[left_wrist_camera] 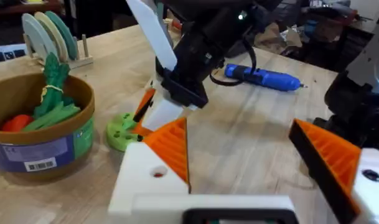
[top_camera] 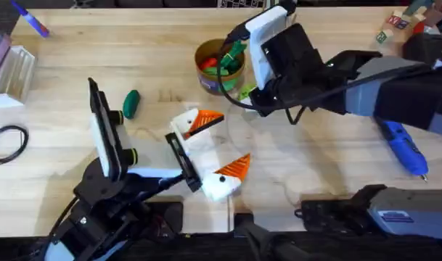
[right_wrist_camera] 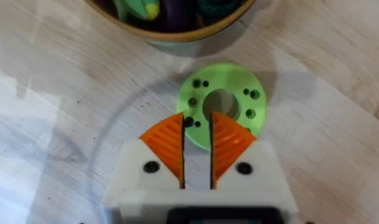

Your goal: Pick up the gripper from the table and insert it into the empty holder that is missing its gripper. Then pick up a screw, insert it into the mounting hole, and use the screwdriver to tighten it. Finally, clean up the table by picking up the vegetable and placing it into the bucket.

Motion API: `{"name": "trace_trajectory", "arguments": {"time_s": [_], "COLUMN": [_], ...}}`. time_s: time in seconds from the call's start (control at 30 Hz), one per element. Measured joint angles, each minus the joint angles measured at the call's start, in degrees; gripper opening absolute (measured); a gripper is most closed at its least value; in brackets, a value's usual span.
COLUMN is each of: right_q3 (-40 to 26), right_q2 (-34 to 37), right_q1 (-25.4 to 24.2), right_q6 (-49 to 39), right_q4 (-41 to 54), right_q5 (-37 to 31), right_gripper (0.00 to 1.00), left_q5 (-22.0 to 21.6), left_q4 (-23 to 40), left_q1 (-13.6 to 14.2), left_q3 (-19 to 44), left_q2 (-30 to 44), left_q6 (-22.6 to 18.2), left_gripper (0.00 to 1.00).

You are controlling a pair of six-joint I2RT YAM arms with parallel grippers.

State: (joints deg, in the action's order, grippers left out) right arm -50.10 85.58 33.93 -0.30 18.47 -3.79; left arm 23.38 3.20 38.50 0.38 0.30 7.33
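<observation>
Leftmost on the wooden table (top_camera: pixel 337 43) lies a black cable loop (top_camera: pixel 6 141), with a white ridged block (top_camera: pixel 14 69) and a small blue-purple marker (top_camera: pixel 30 19) farther back. Next, the vegetable (top_camera: pixel 131 103), dark green and oval, rests on the bare wood left of centre, well apart from the bucket (top_camera: pixel 219 67). The left pincer (top_camera: pixel 210 148) stands wide, its two white-based orange pads spread apart over the middle of the table with nothing between them; the left wrist view confirms the gap (left_wrist_camera: pixel 251 155). Beyond it, at the far centre, the bucket sits upright, holding green leafy and red toys. Just beside the bucket, on its near right side, lies a lime-green disc with holes (right_wrist_camera: pixel 221 102). The right pincer (right_wrist_camera: pixel 196 146) hovers over that disc, its orange pads drawn narrow with a thin slit between them, gripping nothing. Farther right, the screwdriver (top_camera: pixel 403 148) lies flat on the table, tip pointing toward the near right. Toy blocks (top_camera: pixel 395 22) sit at the far right corner.
</observation>
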Motion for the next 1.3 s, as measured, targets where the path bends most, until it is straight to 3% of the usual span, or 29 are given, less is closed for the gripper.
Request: {"name": "trace_trajectory", "arguments": {"time_s": [0.3,0.63,0.93,1.3], "right_q3": [-0.01,-0.22,-0.65,-14.49], "right_q2": [2.43,2.82,2.82,1.9], "right_q1": [1.86,2.13,2.13,2.13], "right_q6": [-0.02,-0.13,-0.15,-0.47], "right_q4": [0.07,-0.06,0.92,18.33], "right_q5": [-0.03,-0.46,-0.66,-1.52], "right_gripper": [0.23,0.011,0.007,0.007], "left_q5": [0.0,0.0,0.0,0.0], "left_q4": [0.0,0.0,0.0,0.0], "left_q1": [0.0,0.0,0.0,0.0], "left_q3": [0.0,0.0,0.0,0.0], "left_q2": [0.0,0.01,0.0,0.01], "left_q6": [0.0,0.0,0.0,0.0], "left_gripper": [0.987,0.986,0.986,0.985]}}
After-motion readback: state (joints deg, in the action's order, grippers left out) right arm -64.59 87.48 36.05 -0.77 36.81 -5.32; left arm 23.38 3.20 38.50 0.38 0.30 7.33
